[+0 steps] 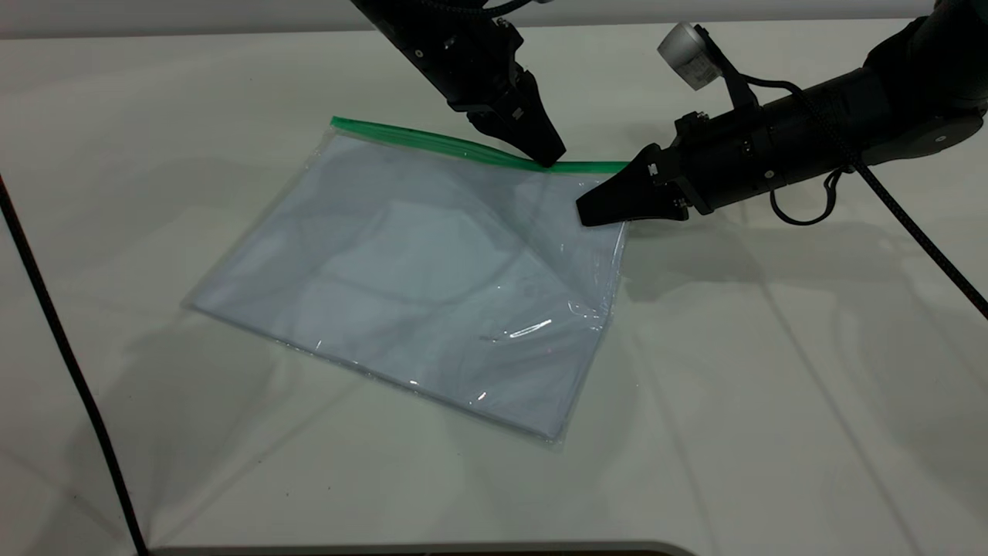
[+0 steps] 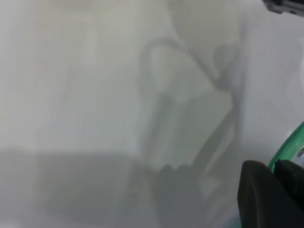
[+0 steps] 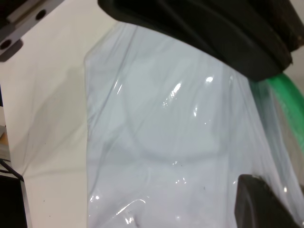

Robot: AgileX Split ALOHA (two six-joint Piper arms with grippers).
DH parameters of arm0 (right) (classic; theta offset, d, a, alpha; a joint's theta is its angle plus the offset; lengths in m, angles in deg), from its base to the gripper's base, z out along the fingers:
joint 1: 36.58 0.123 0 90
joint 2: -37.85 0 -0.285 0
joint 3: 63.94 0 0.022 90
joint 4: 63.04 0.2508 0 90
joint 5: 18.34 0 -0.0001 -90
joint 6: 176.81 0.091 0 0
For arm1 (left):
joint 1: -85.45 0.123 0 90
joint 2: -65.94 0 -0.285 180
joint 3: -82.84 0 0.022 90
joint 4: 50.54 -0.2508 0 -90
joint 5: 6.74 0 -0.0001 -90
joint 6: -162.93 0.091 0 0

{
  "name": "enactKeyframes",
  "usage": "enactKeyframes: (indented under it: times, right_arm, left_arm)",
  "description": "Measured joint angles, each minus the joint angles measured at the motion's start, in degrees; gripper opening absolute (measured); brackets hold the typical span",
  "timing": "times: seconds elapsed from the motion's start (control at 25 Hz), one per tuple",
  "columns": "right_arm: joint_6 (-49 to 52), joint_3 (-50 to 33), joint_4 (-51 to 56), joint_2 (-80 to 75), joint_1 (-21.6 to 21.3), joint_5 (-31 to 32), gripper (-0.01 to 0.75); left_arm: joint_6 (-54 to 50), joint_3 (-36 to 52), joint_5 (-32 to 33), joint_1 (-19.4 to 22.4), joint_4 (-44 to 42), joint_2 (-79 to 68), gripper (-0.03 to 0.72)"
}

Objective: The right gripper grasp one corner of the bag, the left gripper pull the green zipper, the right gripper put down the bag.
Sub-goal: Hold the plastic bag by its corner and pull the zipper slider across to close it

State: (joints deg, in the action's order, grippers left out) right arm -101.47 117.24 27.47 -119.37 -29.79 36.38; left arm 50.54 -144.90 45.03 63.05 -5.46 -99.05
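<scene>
The bag (image 1: 401, 278), a clear pouch with white sheets inside, lies slantwise on the white table. Its green zipper (image 1: 432, 141) runs along the far edge. My left gripper (image 1: 548, 158) comes down from above with its pointed tips shut on the zipper near its right end. In the left wrist view the green zipper (image 2: 289, 142) passes between the two black fingers (image 2: 259, 194). My right gripper (image 1: 590, 212) reaches in from the right and is shut on the bag just below the corner of the bag (image 1: 615, 167), which is raised slightly. In the right wrist view one finger (image 3: 259, 206) shows through the plastic of the bag (image 3: 156, 142).
A black cable (image 1: 62, 340) runs down the table's left side. A silver-white cylinder (image 1: 687, 54) sits on a bracket on the right arm, and a cable loop (image 1: 803, 208) hangs below the arm. The table's front edge (image 1: 417, 550) lies well clear of the bag's near corner.
</scene>
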Motion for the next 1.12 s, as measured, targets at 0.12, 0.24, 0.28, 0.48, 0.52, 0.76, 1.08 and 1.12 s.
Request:
enactKeyframes:
  times: [0.12,0.24,0.28,0.48,0.52,0.76,1.08,1.12]
  right_arm:
    - [0.0,0.0,0.09,0.0,-0.11,0.0,0.037]
    - [0.0,0.0,0.04,0.0,-0.49,0.11,0.037]
    - [0.0,0.0,0.04,0.0,-0.62,0.13,0.037]
    - [0.0,0.0,0.04,0.0,-1.0,0.24,0.037]
    - [0.0,0.04,0.09,0.0,-1.07,0.29,0.037]
    - [0.0,0.04,0.09,0.0,-1.24,0.55,0.037]
    - [0.0,0.07,0.04,0.0,-1.67,0.65,0.037]
    - [0.0,0.07,0.04,0.0,-1.67,0.65,0.037]
  left_arm:
    - [0.0,0.0,-0.08,0.5,-1.73,0.0,0.053]
    - [-0.12,-0.07,-0.08,1.48,-3.3,0.0,0.053]
    - [-0.17,-0.07,-0.08,1.96,-3.58,0.0,0.053]
    - [-0.23,-0.07,-0.1,4.58,-4.43,0.0,0.053]
    - [-0.23,-0.07,-0.1,5.12,-4.53,0.0,0.053]
    - [-0.23,-0.07,0.62,8.09,-5.77,0.0,0.056]
    - [-0.04,-0.07,0.92,11.98,-6.47,0.0,0.061]
    - [-0.03,-0.07,0.97,12.53,-6.47,0.0,0.062]
